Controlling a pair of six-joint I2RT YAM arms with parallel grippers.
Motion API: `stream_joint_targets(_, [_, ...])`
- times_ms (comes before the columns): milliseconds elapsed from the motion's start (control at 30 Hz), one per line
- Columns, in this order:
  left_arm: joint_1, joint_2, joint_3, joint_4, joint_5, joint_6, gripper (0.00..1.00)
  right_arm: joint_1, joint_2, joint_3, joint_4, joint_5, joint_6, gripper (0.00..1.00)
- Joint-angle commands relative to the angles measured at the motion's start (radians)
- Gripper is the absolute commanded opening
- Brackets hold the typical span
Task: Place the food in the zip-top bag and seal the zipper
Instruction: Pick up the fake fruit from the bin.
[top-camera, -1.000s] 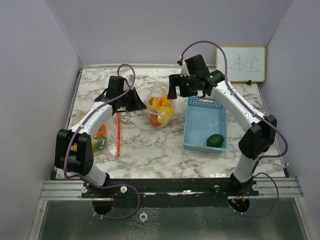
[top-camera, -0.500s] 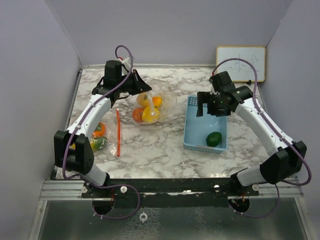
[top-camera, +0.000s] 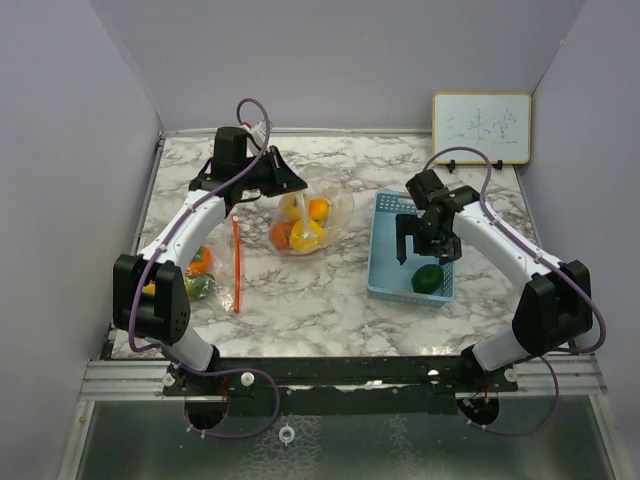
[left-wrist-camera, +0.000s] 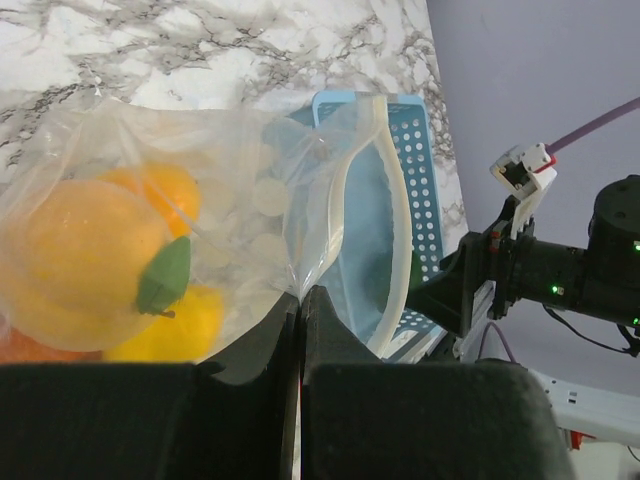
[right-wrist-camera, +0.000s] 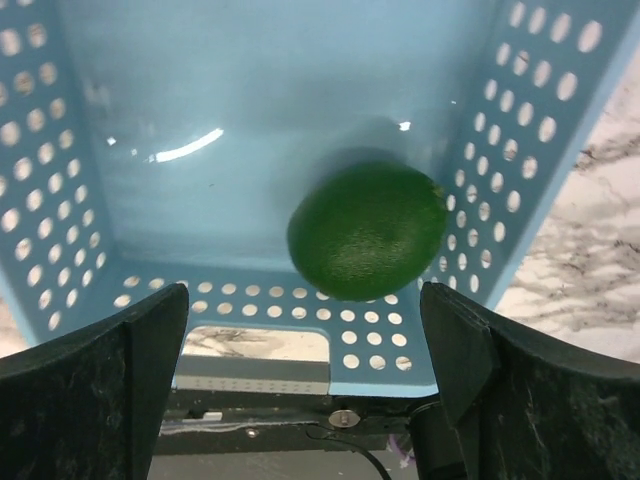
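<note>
1. Nearest you and well to the left of the blue basket (top-camera: 384, 268), a second clear bag (top-camera: 218, 285) lies flat on the desk (top-camera: 320, 305). You can make out an orange piece (top-camera: 201, 260) and a green piece (top-camera: 198, 288) in it, partly hidden by the left arm. Its red zipper strip (top-camera: 236, 262) runs along the edge facing the basket.
2. Inside the basket, in its near right corner, lies a round green fruit (right-wrist-camera: 365, 230), close against the perforated wall.
3. Your right hand (right-wrist-camera: 305, 300) hangs over the basket with its fingers spread wide and nothing between them. It is above the green fruit and apart from it.
4. Just left of the basket, the zip-top bag (top-camera: 318, 212) rests on the desk. It holds oranges (left-wrist-camera: 80, 250) and a yellow piece (left-wrist-camera: 180, 325). Its white zipper rim (left-wrist-camera: 395, 200) gapes open toward the basket.
5. Your left hand (left-wrist-camera: 300, 300) is at the side of that bag away from the basket. Its fingers are pressed together, pinching the clear plastic close to the mouth.
6. Farthest from you, beyond the basket, a whiteboard (top-camera: 481, 128) leans against the back wall.
</note>
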Motion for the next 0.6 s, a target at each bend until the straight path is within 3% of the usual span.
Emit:
stream_joint_targets(0, [-0.003, -0.036, -0.023, 0.064, 0.052, -0.017, 0.00, -0.005, 0.040, -0.013, -0.046, 0.147, 0.130, 1.00])
stream_joint_targets(467, [-0.003, -0.015, -0.011, 0.087, 0.068, -0.030, 0.00, -0.034, 0.174, -0.118, 0.105, 0.127, 0.201, 1.00])
stream_joint_targets(567, [-0.003, -0.011, -0.009, 0.087, 0.071, -0.032, 0.00, -0.038, 0.233, -0.070, 0.140, 0.122, 0.181, 0.95])
